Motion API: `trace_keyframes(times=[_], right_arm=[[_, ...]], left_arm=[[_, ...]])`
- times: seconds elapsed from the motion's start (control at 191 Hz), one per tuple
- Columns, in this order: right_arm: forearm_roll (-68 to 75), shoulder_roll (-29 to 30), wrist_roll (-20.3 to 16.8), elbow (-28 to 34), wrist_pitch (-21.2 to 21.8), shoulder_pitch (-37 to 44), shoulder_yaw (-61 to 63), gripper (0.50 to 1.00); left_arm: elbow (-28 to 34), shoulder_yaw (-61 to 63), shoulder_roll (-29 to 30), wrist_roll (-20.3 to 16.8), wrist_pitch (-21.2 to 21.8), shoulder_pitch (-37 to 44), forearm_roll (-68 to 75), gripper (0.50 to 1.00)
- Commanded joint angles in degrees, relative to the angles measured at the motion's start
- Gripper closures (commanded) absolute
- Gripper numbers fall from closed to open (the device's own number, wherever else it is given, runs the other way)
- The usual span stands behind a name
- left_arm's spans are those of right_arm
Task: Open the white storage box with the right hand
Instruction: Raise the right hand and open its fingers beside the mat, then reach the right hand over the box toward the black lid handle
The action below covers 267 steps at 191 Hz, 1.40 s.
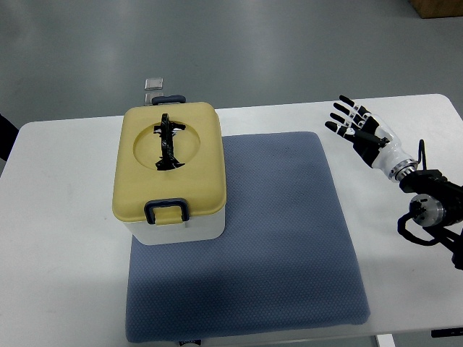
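Note:
A white storage box (181, 230) with a pale yellow lid (170, 163) stands on the left part of a grey-blue mat (282, 238). The lid is down. A black handle (168, 143) lies in a round recess on top. Dark blue latches sit at the near edge (167, 210) and the far edge (168, 100) of the lid. My right hand (352, 123) hovers over the table's far right, well to the right of the box, fingers spread and holding nothing. Its arm enters from the right edge.
The white table (58, 260) reaches across the picture, with grey floor beyond its far edge. A small clear object (153, 83) lies on the floor just behind the box. A brown box corner (438, 7) shows at the top right.

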Motion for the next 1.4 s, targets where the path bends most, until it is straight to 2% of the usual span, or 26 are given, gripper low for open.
trace_keyframes(times=[0.0,0.252,0.498,0.76,0.855,0.923,1.054,1.164,1.395], right_arm=[[0.01,-0.04,0.0,-0.16,-0.38,0.34,0.09,0.576],[-0.34,-0.04,0.18,-0.25,-2.66,1.92,1.5,0.579],[-2.89,-0.75,-0.09,-0.16,-0.73,5.0,0.53,0.576],[-22.31,-0.04,0.35,0.37,-0.64,7.46,0.62,0.585],[-30.58,-0.13,2.29,0.9,-0.64,8.6,0.62,0.585],[-35.76,0.04,3.43,0.9,-0.2,11.59,0.27,0.585],[-45.69,-0.39,4.66,0.98,4.1,17.48,-0.79,0.585],[-53.51,-0.57,7.38,1.07,6.39,24.59,-4.03,0.585],[-63.27,0.92,8.19,6.35,6.21,37.17,-15.46,0.585]], left_arm=[[-0.02,-0.05,0.0,0.0,-0.01,0.0,0.07,0.5],[-0.02,0.04,0.0,0.0,-0.01,0.0,0.07,0.5],[0.07,0.04,0.0,0.0,-0.01,0.0,-0.01,0.5],[0.07,0.04,0.0,0.0,-0.01,0.0,-0.01,0.5],[0.07,0.04,0.0,0.0,-0.01,0.0,-0.01,0.5],[0.07,0.04,0.0,0.0,-0.01,0.0,-0.01,0.5],[0.16,0.04,0.0,0.0,-0.09,0.0,-0.01,0.5],[0.16,0.13,0.0,0.0,-0.01,0.0,-0.01,0.5],[0.07,0.13,0.0,0.0,-0.01,0.0,-0.01,0.5]])
